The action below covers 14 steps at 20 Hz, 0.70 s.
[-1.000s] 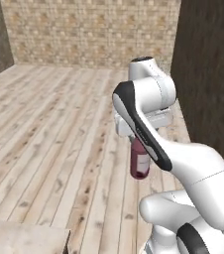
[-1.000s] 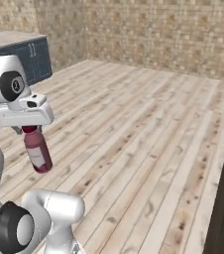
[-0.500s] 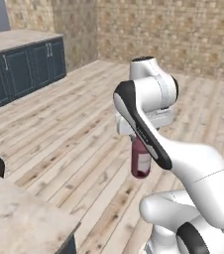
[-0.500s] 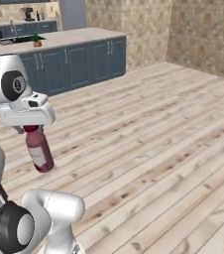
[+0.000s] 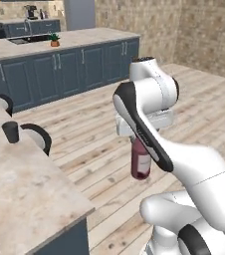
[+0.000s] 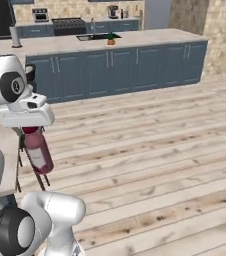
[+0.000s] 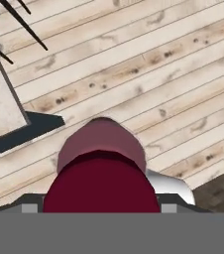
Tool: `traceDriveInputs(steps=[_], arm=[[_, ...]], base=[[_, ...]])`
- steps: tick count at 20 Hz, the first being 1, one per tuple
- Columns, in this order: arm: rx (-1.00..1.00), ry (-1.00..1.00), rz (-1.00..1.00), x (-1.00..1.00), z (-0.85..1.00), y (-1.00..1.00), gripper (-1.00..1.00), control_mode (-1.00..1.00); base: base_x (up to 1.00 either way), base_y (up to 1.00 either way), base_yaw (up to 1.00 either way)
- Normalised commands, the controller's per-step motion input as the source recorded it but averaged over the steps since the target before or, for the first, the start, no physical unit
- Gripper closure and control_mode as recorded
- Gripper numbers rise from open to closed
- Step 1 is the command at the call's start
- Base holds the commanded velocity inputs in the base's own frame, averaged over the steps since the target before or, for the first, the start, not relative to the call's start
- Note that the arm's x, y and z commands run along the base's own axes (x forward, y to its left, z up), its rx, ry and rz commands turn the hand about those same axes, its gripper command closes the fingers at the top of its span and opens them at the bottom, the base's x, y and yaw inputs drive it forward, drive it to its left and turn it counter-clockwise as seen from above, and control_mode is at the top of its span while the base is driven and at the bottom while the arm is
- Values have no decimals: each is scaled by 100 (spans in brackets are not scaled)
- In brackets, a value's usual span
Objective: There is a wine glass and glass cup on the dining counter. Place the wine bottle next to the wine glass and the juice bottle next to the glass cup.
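Juice bottle (image 5: 140, 163) hangs clamped beneath end effector (image 5: 134, 140).

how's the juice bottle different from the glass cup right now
The juice bottle is maroon-red with a pale label; the glass cup is dark grey. The juice bottle hangs in the air over the wooden floor, held at its top by the pincer; the glass cup stands on the dining counter. The juice bottle looks taller than the glass cup. Both are upright.
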Motion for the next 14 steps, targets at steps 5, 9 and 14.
traceDriveInputs(steps=[5, 9, 14], arm=[[0, 0, 0, 0, 0, 0, 100, 100], [0, 0, 0, 0, 0, 0, 100, 100], [0, 0, 0, 0, 0, 0, 100, 100]], base=[[49, -21, 46], [52, -30, 33], [55, -34, 26]])
